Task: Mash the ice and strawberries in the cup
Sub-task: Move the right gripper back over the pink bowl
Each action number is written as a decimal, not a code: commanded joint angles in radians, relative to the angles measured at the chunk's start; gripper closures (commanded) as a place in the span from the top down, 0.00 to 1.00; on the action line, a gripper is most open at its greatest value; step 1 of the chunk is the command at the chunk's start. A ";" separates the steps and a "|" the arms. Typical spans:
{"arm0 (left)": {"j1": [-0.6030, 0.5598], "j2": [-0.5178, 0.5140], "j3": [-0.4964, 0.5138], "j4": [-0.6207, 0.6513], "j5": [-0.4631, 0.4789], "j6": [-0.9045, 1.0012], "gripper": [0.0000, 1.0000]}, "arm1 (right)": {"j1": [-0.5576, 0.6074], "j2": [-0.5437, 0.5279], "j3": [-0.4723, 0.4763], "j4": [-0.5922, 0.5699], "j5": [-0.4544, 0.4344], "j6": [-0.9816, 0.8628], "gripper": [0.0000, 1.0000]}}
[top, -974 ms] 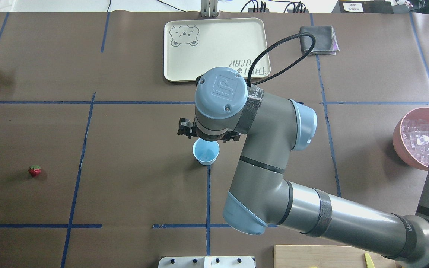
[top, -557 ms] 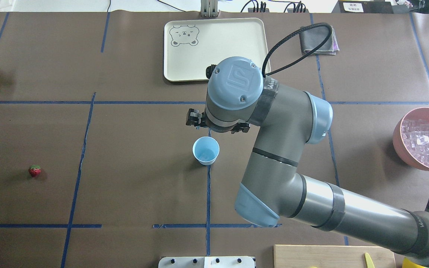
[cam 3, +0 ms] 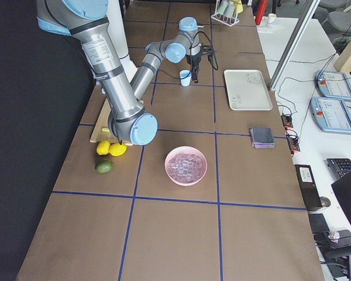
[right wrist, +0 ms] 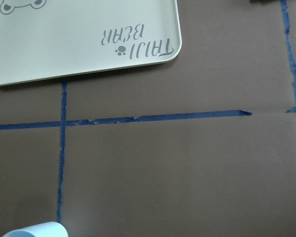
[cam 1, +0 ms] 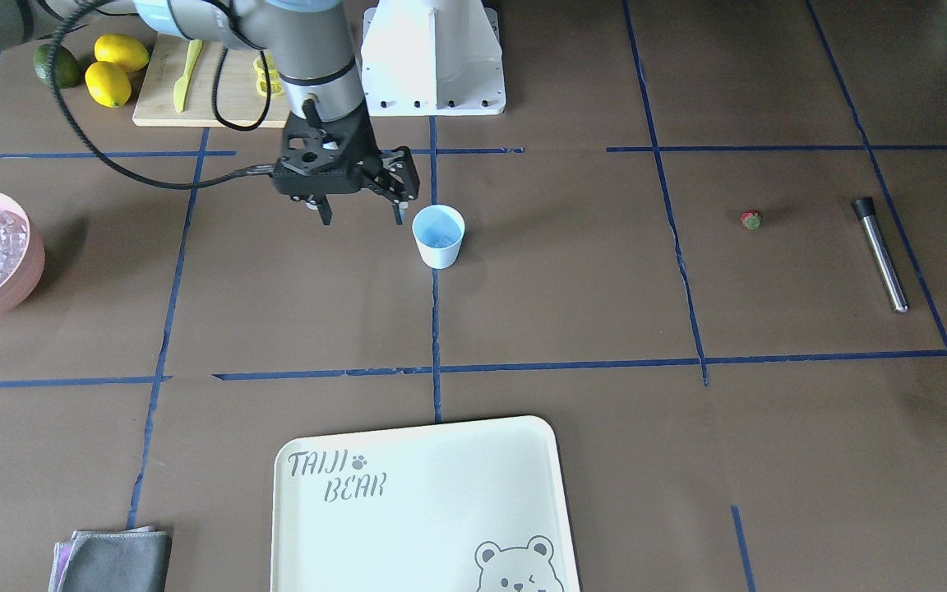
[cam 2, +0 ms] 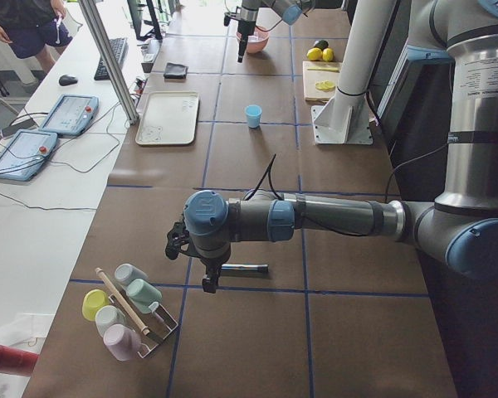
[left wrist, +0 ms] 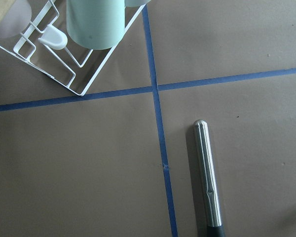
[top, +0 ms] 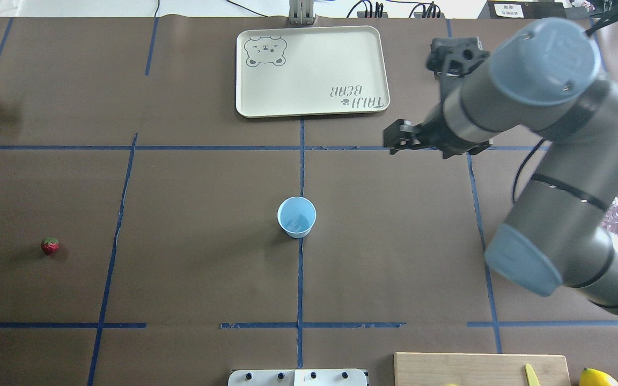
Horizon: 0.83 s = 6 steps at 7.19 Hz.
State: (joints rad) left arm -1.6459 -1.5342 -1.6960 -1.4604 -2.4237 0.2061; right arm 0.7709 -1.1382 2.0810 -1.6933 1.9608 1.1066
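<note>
**Step in hand (judged): loading the cup.** The small pale-blue tapered plastic cup (top: 296, 217) stands upright on a blue-tape line at mid-table. No red shows inside it, and whether clear ice lies at its bottom cannot be told. The right gripper (cam 1: 361, 215) hangs empty with its fingers spread. The front-facing view places it just beside the cup on the bowl side. The overhead view places it well to the right of the cup and farther out, so how near it is to the cup is uncertain.

The clear ice cubes (cam 3: 186, 165) fill the round pink bowl (cam 1: 30, 247) near the table's right edge. The tiny red strawberry (top: 50, 246) lies alone on the brown paper, well to the left of the cup. The left gripper (cam 2: 207, 284) hovers above the steel rod with a black end (left wrist: 208, 177) near the table's left end. Its fingers are spread.

**Next move (judged).** The right arm should reach the bowl, lower its spread fingers among the cubes and pinch one. The cubes look slick and loosely piled, so the pinch should be centred and kept off the bowl's rim.

**Room.** Bare paper surrounds the cup on all sides. The cream bear-printed tray (top: 314, 69) lies on the far side. The wooden cutting board (cam 1: 157, 111) lies on the near side by the robot's base. Both are well apart from the cup-to-bowl path.
</note>
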 commanded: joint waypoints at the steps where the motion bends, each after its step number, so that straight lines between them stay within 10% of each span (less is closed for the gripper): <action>1: -0.002 0.000 -0.010 0.000 0.000 -0.001 1.00 | 0.184 -0.243 0.111 0.013 0.099 -0.263 1.00; 6: -0.008 0.002 -0.039 0.005 0.002 -0.005 1.00 | 0.410 -0.590 0.116 0.017 0.190 -0.720 0.99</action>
State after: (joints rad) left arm -1.6500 -1.5335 -1.7229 -1.4581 -2.4230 0.2031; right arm 1.1504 -1.6594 2.1984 -1.6779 2.1302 0.4587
